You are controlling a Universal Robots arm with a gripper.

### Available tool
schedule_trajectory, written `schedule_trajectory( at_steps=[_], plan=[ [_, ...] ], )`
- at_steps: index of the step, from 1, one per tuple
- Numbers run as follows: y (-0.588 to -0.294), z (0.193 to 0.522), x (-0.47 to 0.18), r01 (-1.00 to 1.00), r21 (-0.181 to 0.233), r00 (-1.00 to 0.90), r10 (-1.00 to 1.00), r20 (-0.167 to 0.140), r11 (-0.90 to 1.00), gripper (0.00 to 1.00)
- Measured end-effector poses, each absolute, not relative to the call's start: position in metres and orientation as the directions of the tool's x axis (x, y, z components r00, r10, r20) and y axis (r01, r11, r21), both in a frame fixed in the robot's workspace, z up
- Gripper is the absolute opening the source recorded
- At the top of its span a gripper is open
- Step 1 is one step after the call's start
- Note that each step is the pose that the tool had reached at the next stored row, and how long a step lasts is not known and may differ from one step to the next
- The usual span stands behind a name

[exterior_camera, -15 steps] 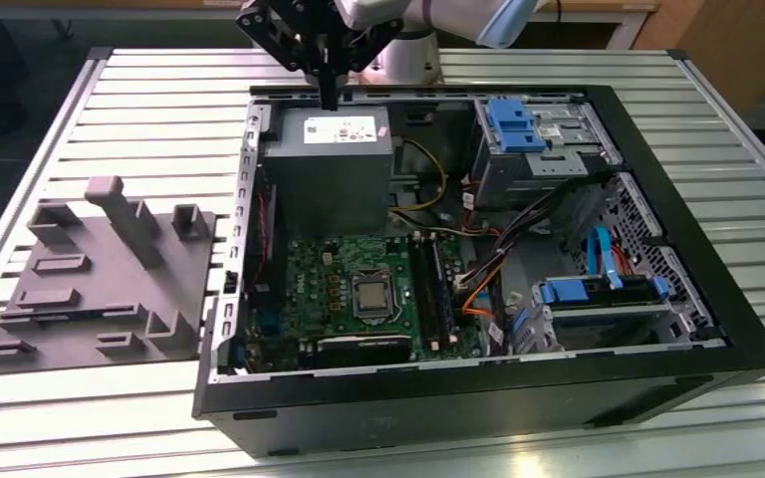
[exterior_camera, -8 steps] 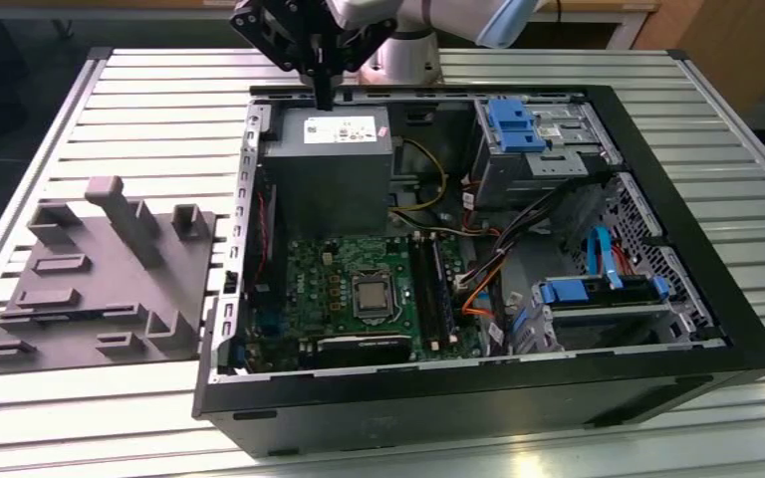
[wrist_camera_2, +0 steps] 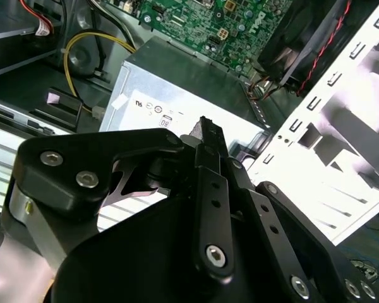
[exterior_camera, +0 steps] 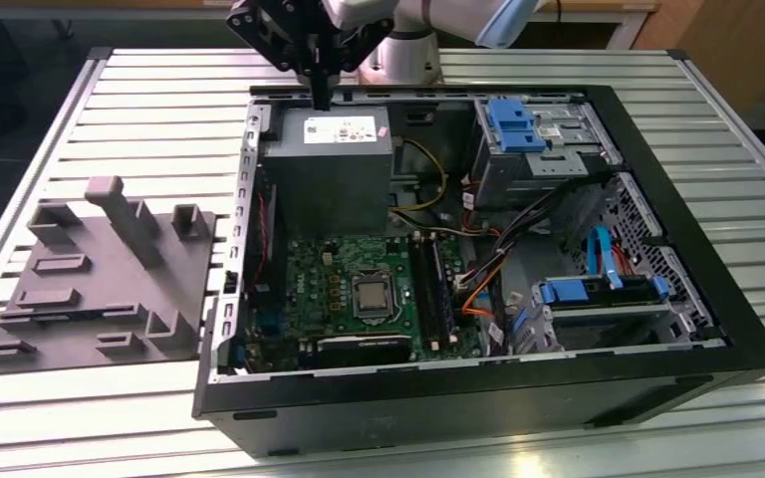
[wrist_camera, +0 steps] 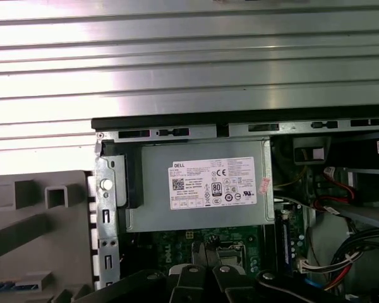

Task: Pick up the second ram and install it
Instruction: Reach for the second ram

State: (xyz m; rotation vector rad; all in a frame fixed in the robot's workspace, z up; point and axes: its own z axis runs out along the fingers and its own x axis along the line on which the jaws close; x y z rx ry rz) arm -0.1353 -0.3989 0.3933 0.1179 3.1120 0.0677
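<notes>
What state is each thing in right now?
gripper: shut, above the power supply.
computer case: on its side, panel off, open.
power supply: mounted inside the case.
processor: bare, no cooler on it.
holder tray: flat on the table, beside the case.

The arm (exterior_camera: pixel 416 18) consists of light grey tubular sections with a pale blue joint cover (exterior_camera: pixel 505 22). The gripper (exterior_camera: pixel 319 98) is matte black. In the second wrist view its flat, round-ended link plates (wrist_camera_2: pixel 95 165) are fastened with silver socket-head screws (wrist_camera_2: pixel 216 255). A silver-grey cylindrical collar (wrist_camera_2: pixel 12 211) sits behind the plates.
</notes>
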Motion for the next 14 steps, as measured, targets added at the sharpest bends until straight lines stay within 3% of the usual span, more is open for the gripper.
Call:
schedule_trajectory(
  at_steps=[14],
  plan=[
    [-0.3989, 0.3933, -0.1392, 0.075, 0.045, -0.997, 0.076, -0.025, 0.996, 0.11]
  ],
)
